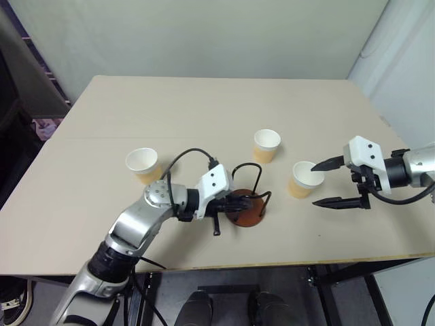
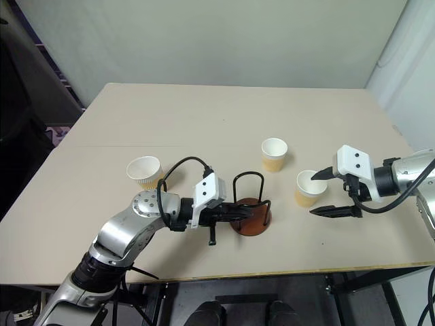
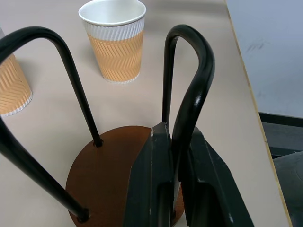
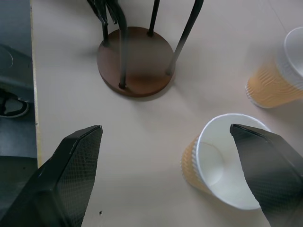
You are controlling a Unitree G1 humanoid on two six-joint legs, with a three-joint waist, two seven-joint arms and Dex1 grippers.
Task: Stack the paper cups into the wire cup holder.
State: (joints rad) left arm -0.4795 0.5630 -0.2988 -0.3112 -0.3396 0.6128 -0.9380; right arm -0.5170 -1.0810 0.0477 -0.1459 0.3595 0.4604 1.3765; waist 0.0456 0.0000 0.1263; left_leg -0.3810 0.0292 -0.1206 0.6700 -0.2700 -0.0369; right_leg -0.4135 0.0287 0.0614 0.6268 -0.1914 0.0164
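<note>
We count three paper cups on the table (image 1: pixel 204 109) and one wire cup holder (image 1: pixel 246 204), so let's place everything around that holder. It stands upright on its round reddish-brown base near the table's front edge, black wire loops rising from it. Our left gripper (image 3: pixel 179 156) is clamped together on one of those wire loops, the wire pinched between its two black fingers well above the base. The first cup (image 1: pixel 143 165) sits upright well off to the holder's left. The second cup (image 1: pixel 266 145) stands upright just behind the holder, slightly to its right. The third cup (image 1: pixel 304 179) is upright to the holder's right, and here our right gripper (image 1: pixel 331 182) has its fingers spread wide apart, one fingertip (image 4: pixel 265 165) over the cup's white rim, the other out in front of the cup above bare table, nothing gripped
</note>
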